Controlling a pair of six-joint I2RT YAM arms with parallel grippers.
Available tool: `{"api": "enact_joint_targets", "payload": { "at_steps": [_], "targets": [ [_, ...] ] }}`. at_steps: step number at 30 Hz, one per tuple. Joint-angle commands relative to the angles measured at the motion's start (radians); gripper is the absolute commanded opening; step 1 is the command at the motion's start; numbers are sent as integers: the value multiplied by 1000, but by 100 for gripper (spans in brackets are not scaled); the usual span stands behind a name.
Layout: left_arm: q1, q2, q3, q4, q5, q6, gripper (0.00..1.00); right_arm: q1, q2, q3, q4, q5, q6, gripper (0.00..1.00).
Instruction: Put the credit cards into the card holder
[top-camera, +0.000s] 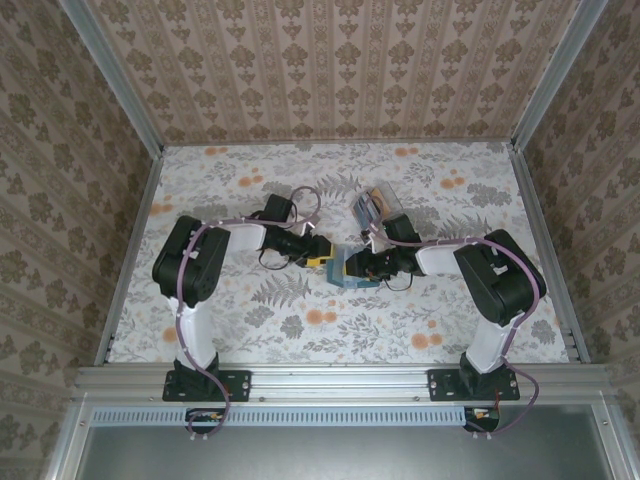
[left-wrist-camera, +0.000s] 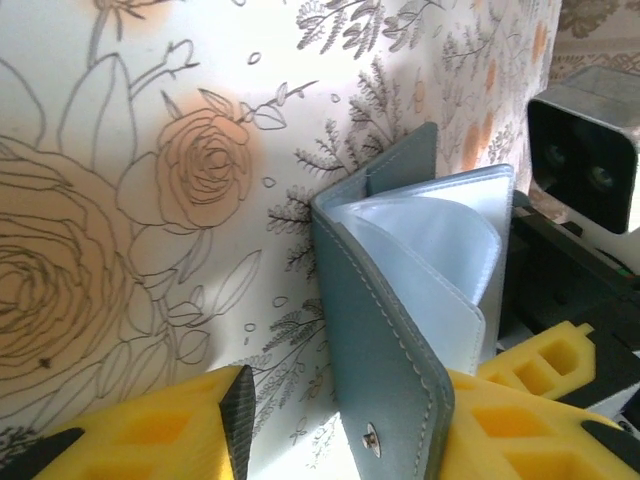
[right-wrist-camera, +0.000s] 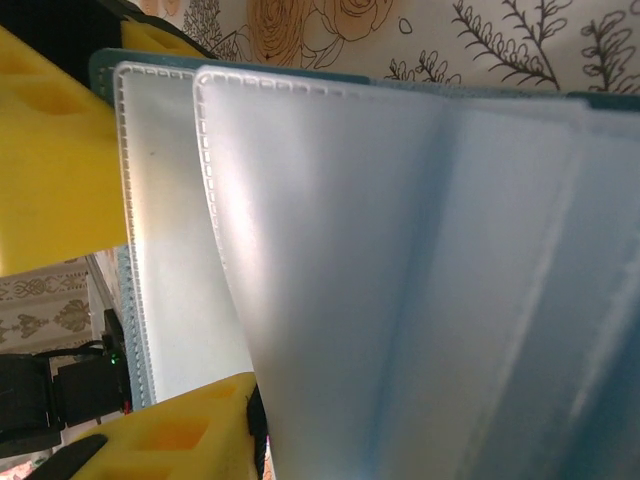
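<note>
1. Near strip of the worktop (top-camera: 300, 320), just past the arm bases: nothing of the task lies here.
2. Mid worktop: the card holder (top-camera: 353, 270) stands on its edge, opened like a booklet, right between the two grippers. In the left wrist view its teal cover (left-wrist-camera: 385, 370) is nearest, with the clear sleeves (left-wrist-camera: 440, 250) fanned behind.
3. Left gripper (left-wrist-camera: 350, 425): the jaws are partly apart and straddle the cover. Worktop shows between one finger and the cover, so there is no clamp. The cover leans by the other finger.
4. Right gripper (right-wrist-camera: 120, 300): the jaws are at a middling width with sleeve leaves running between them. I cannot tell if it is pinching or just around them.
5. Step in hand, my read: keep the holder open so one pocket faces up for a card. To do it well, I'd grip the leaves on one side firmly before the other side lets go. I'd take the stiff cover, not a floppy sleeve, and keep the spine low so it doesn't tip or fold shut.
6. Far: the credit cards (top-camera: 372, 204), a fanned stack, lie flat beyond the right arm, apart from the holder. I judge none are loaded yet.
</note>
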Motion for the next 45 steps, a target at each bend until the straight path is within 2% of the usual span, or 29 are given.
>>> {"api": "enact_joint_targets", "payload": {
  "at_steps": [1, 4, 8, 12, 16, 19, 23, 28, 31, 34, 41, 45],
  "targets": [
    [0, -59, -22, 111, 43, -61, 49, 6, 28, -12, -76, 67, -2, 39],
    [-1, -59, -35, 177, 69, -102, 52, 7, 29, -18, -62, 67, 8, 39],
    [18, -74, -54, 185, 88, -107, 56, 6, 24, -17, -75, 77, 7, 39],
    [11, -63, -14, 103, 71, -65, 56, 6, 37, -31, -39, 75, 34, 39],
    [-42, -35, 55, -32, 24, 20, 54, 8, 42, -34, -22, 74, 52, 39],
    [-56, -4, 85, -95, -16, 35, 44, 9, 26, -40, -20, 85, 55, 39],
    [-55, -3, 113, -173, -87, 73, 21, 7, 4, -38, -67, 122, 32, 40],
    [-55, 9, 128, -227, -122, 106, 11, 6, -25, -35, -85, 154, 22, 43],
    [-55, 8, 124, -236, -134, 112, 0, 8, -42, -34, -100, 179, 20, 45],
    [-44, -4, 116, -249, -152, 116, 0, -1, -95, -49, -138, 278, 14, 52],
    [-7, -46, 80, -240, -153, 114, 0, -16, -275, -65, -324, 651, 24, 59],
    [-5, -50, 70, -236, -141, 114, 0, -25, -354, -67, -354, 693, 23, 60]
  ]
}}
